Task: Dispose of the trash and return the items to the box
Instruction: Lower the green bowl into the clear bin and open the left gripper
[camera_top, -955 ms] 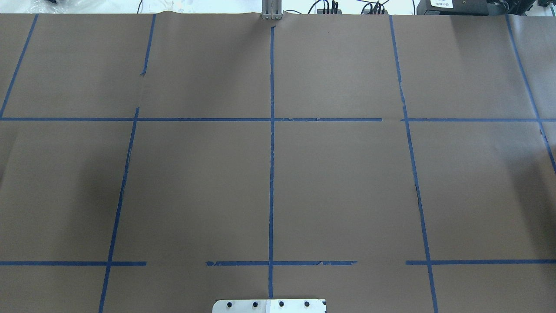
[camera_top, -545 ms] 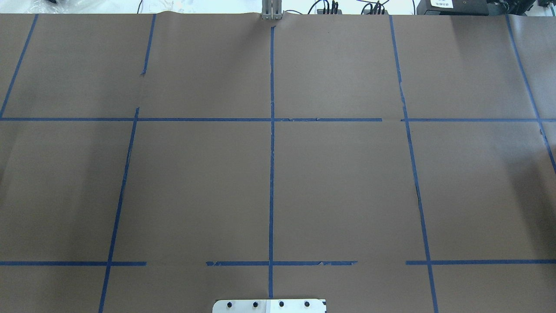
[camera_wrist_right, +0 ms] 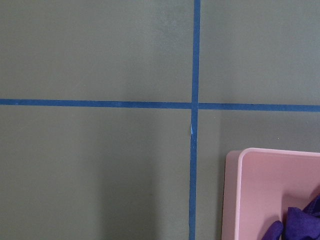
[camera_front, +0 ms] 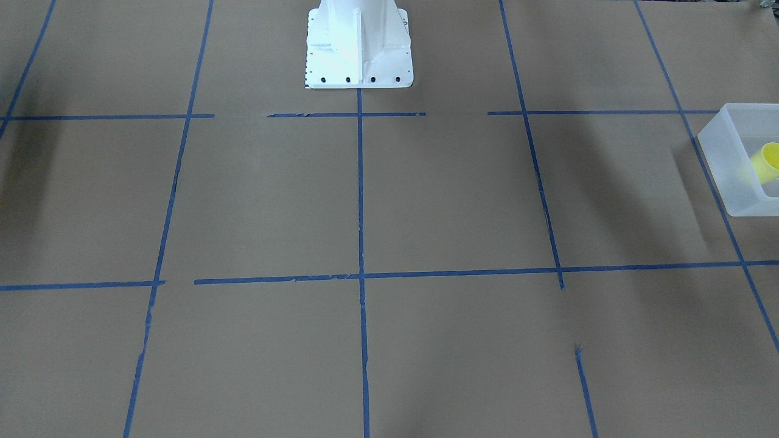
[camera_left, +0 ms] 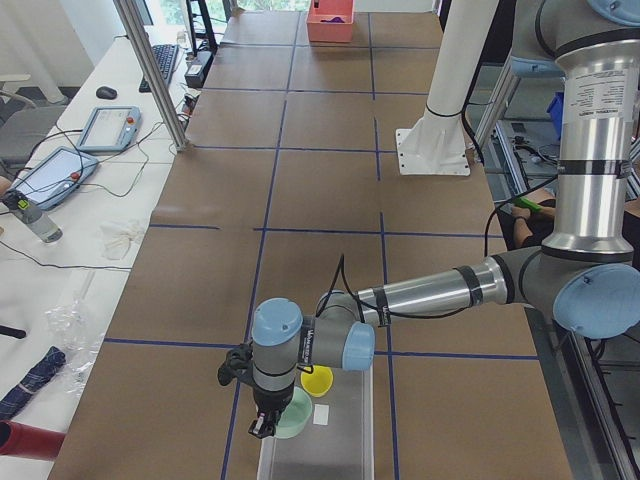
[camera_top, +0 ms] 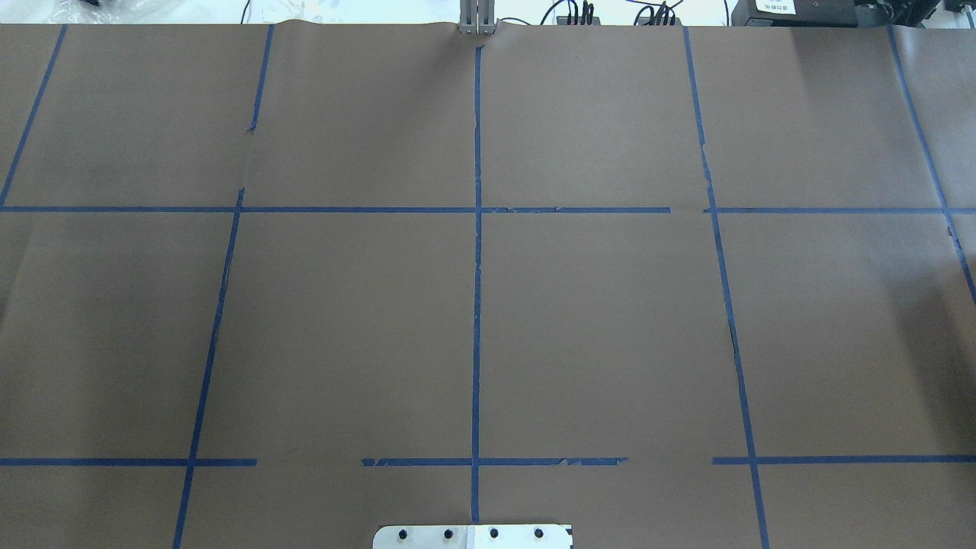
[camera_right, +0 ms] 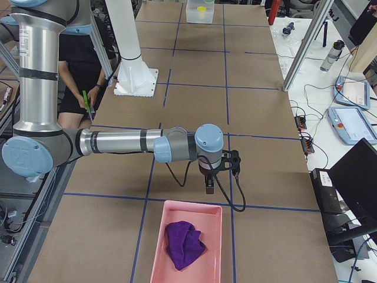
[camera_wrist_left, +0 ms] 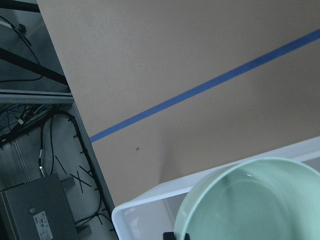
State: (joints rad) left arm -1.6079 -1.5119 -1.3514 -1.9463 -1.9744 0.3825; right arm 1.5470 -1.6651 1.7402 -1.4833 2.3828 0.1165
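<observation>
At the table's [camera_left: 320, 190] left end the frosted bin [camera_front: 727, 176] is seen, a pale green bowl [camera_wrist_left: 250, 200] at its rim, directly beneath the left end effector [camera_left: 262, 427], the nearer one. The yellow cup [camera_front: 768, 163] is lodged inside, beside the bowl. The left is nearly closed, holding the bowl; the right end effector is empty, but its opening cannot be told. The bin is missed by the overhead view.
</observation>
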